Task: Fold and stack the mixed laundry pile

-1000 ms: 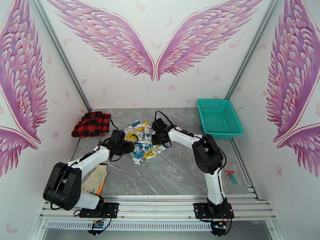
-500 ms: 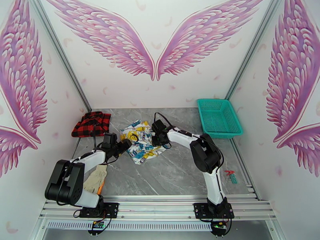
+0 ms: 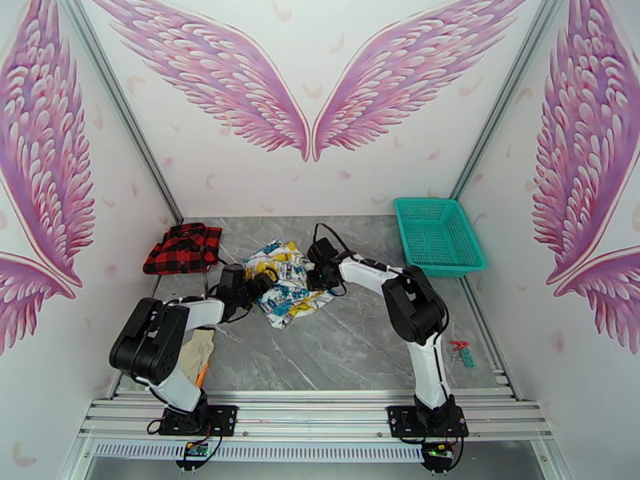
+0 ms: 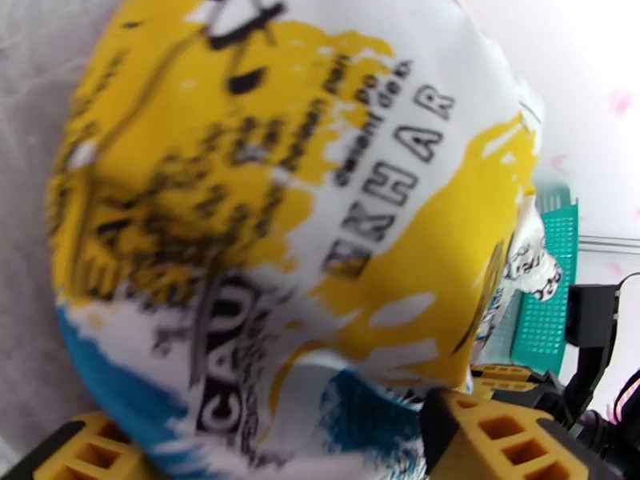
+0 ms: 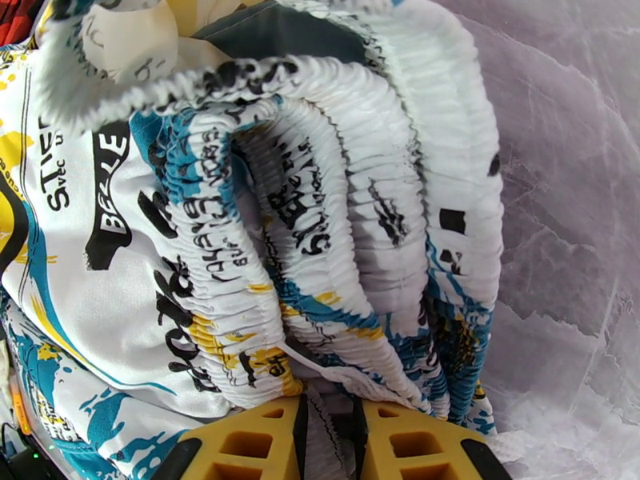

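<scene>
From above, the white printed garment lies crumpled mid-table. The red-and-black checked shirt is well apart, at the far left corner. The left tool sits at the garment's left edge and the right tool at its right.

Left wrist: the cloth bulges between widely spaced fingers; gripped or not, I cannot tell.

Right wrist: the right tool is clamped on the gathered elastic edge.

Top external: your fixed high view, behind both arm bases, looking down and forward over the bench. Left wrist: hard against the white printed garment, facing the teal basket. Right wrist: equally near, on its waistband. All three share that garment.
</scene>
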{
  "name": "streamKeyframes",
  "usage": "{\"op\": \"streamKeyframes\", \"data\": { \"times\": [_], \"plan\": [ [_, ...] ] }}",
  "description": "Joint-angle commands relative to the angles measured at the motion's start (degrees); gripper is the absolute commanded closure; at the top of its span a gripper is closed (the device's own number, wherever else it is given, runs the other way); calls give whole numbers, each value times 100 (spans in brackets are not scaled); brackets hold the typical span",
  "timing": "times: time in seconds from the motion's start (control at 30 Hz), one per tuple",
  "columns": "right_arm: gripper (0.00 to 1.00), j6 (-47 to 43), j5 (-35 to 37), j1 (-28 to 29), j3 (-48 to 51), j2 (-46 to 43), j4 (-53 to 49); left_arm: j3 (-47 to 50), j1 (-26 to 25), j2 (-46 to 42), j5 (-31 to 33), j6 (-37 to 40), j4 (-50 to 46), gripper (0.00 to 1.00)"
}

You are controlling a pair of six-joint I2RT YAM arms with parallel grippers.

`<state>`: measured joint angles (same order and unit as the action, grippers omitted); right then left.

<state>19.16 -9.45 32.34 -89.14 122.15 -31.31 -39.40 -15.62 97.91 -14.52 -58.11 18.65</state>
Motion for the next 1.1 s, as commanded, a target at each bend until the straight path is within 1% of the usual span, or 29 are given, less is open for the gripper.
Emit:
{"op": "streamKeyframes", "data": {
  "times": [0.0, 0.13, 0.23, 0.3, 0.37, 0.4, 0.53, 0.7, 0.8, 0.93, 1.07],
  "plan": [
    [74, 123, -198, -35, 81, 101, 184, -9, -261, 387, -27, -223, 1329, 38],
    [74, 201, -358, -43, 71, 86, 238, -257, -354, 492, 20, -56, 1740, 57],
    [74, 257, -428, -43, 71, 63, 261, -445, -354, 409, 35, 54, 1606, 76],
    [74, 272, -428, -54, 64, 25, 275, -597, -346, 226, 110, 202, 1091, 88],
    [74, 314, -501, -77, 64, -23, 298, -809, -329, 41, 181, 512, 317, 98],
    [74, 370, -585, -119, 83, -62, 352, -921, -291, -29, 188, 695, -89, 100],
    [71, 787, -1032, -368, 369, -454, 740, -1487, -17, -192, 213, 1590, -1713, 100],
    [60, 964, -1079, -676, 811, -1308, 977, -2708, 420, -62, 346, 3388, -3990, 100],
    [59, 975, -1068, -867, 1052, -1824, 1025, -3401, 729, 173, 390, 4194, -4884, 100],
    [57, 918, -1011, -1043, 1228, -2351, 939, -4492, 1027, 621, 659, 5112, -5692, 100],
    [57, 750, -875, -1132, 1298, -2628, 696, -5673, 1281, 1298, 1148, 5919, -6445, 100]
  ]
}}
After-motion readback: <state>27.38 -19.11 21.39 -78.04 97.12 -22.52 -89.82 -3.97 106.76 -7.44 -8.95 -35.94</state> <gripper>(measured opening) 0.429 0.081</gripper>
